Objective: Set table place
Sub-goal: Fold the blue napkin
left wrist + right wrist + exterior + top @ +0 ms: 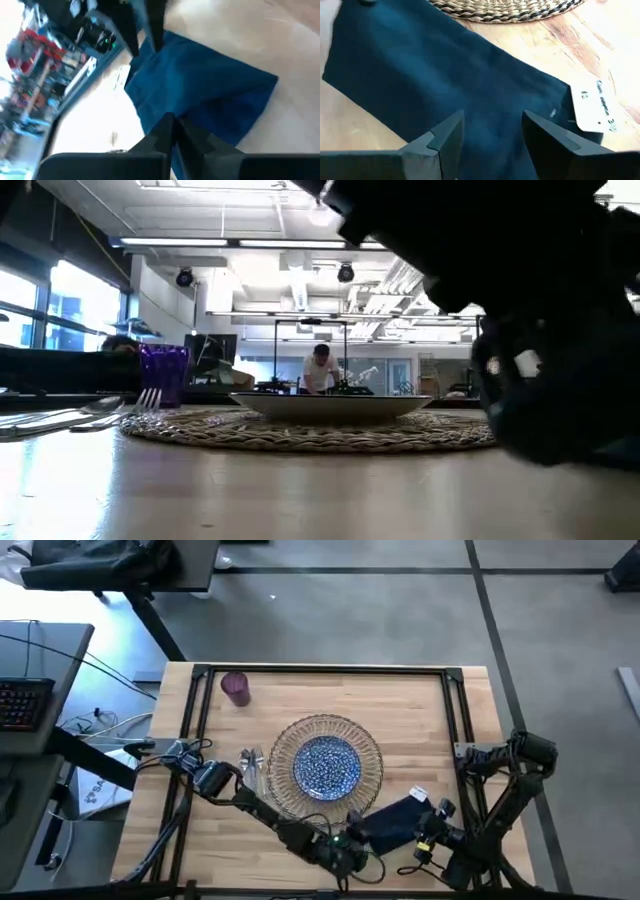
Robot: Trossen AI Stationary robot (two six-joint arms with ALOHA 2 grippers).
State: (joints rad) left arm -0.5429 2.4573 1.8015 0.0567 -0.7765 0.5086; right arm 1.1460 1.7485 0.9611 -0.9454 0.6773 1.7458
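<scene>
The blue-patterned plate (326, 765) sits on the wicker charger (285, 785) at the table's middle. A fork (148, 396) and other silver cutlery (251, 769) lie on the wood left of the charger. The navy napkin (393, 824) lies near the front edge, right of the charger, with a white tag (596, 103) at one end. My left gripper (173, 121) is shut at the napkin's left end. My right gripper (492, 127) stands open over the napkin's right end, a finger on either side of a strip of cloth. My left gripper has its shut fingertips on the napkin's edge (159, 126) at the end nearest the charger, coming in low and slanting from the table's left. The fingers hide how many layers they have. The rest of the napkin lies on the table. Whether my right gripper touches the cloth, I cannot tell.
A small purple cup (236, 687) stands at the table's far left. A black frame rail (320, 670) runs around the tabletop. Bare wood lies right of the charger, beyond the napkin. A person shows far off in the room (321, 368).
</scene>
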